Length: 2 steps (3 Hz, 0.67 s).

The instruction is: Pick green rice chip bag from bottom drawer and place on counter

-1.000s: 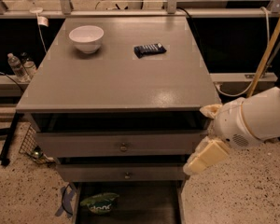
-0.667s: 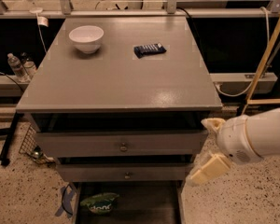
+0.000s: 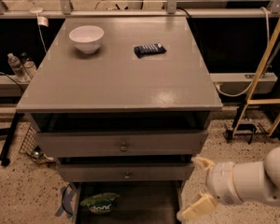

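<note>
Arm dropped since a second ago: gripper (image 3: 196,186) went from beside the top drawer (image 3: 123,143) down to the cabinet's lower right corner, just right of the open bottom drawer (image 3: 144,205). Fingers (image 3: 198,208) spread apart, nothing between them, no contact with the drawer that I can see. Green rice chip bag (image 3: 99,202) unmoved, lying in the left part of the bottom drawer's dark tray, well apart from the gripper. Counter (image 3: 116,83) carries a white bowl (image 3: 87,38) back left and a dark blue bar (image 3: 150,49) near the back centre, apart from each other
</note>
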Each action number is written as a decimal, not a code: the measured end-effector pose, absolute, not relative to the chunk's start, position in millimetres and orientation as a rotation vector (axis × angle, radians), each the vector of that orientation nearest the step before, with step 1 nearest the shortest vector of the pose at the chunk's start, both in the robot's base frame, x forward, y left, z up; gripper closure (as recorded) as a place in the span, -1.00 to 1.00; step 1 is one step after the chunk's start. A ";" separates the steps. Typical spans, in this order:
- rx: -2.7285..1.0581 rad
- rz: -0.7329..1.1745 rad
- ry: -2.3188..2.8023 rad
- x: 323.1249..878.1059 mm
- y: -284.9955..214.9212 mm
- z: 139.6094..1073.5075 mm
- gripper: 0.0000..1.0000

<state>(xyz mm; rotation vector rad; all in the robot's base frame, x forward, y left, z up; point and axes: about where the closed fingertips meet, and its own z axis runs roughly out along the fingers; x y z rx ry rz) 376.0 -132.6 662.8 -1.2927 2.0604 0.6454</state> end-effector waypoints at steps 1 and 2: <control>-1.242 0.751 2.048 373.9 -118.7 609.2 -1.00; -1.243 0.751 2.048 373.9 -118.7 609.2 -1.00</control>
